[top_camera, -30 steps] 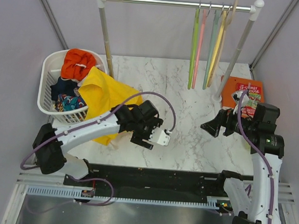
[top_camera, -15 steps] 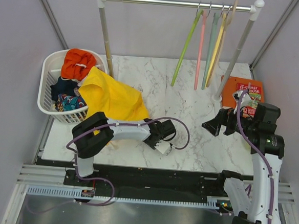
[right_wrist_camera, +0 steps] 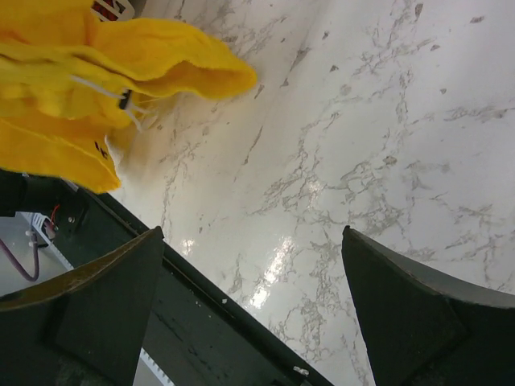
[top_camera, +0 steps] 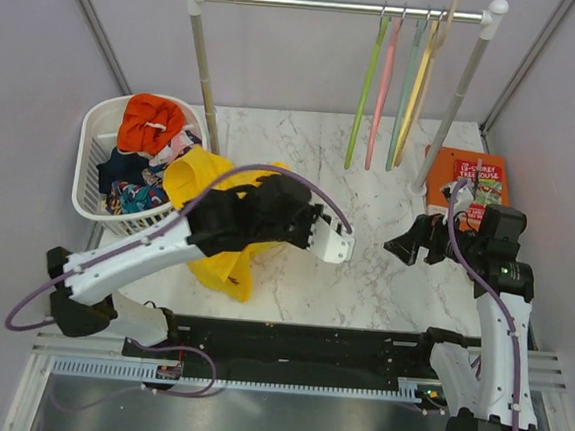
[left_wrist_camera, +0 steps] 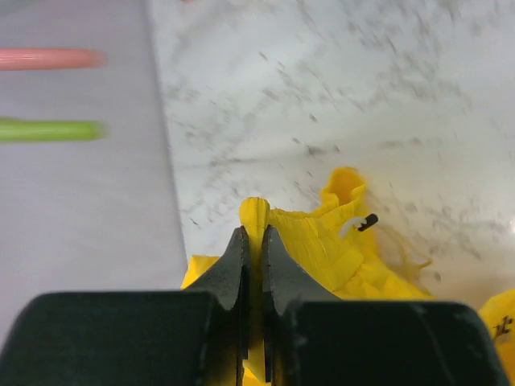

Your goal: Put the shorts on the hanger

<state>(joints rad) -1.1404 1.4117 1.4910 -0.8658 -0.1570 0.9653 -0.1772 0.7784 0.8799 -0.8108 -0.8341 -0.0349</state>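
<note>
The bright yellow shorts [top_camera: 220, 265] hang bunched from my left arm's wrist [top_camera: 287, 220], beside the basket and above the table's near left. My left gripper [left_wrist_camera: 254, 233] is shut on a fold of the shorts [left_wrist_camera: 322, 249], with the white drawstring [left_wrist_camera: 354, 225] dangling close by. From above, its fingers are hidden under the wrist. The light green hanger [top_camera: 363, 93] hangs tilted on the rail, far from both grippers. It shows blurred in the left wrist view as the hanger [left_wrist_camera: 48, 129]. My right gripper [top_camera: 411, 246] is open over the table at the right. It sees the shorts [right_wrist_camera: 96, 72] from the side.
A white laundry basket [top_camera: 93, 148] with an orange-red garment [top_camera: 151, 122] and patterned clothes stands at the back left. The rack's rail [top_camera: 342, 4] carries a pink hanger [top_camera: 380, 94] and other hangers [top_camera: 412, 86]. An orange book [top_camera: 473, 179] lies by the right post [top_camera: 453, 109].
My left gripper closed on the shorts and rose, lifting them into a hanging bunch. The green hanger swung out left and is swinging back. The right arm barely moved.
</note>
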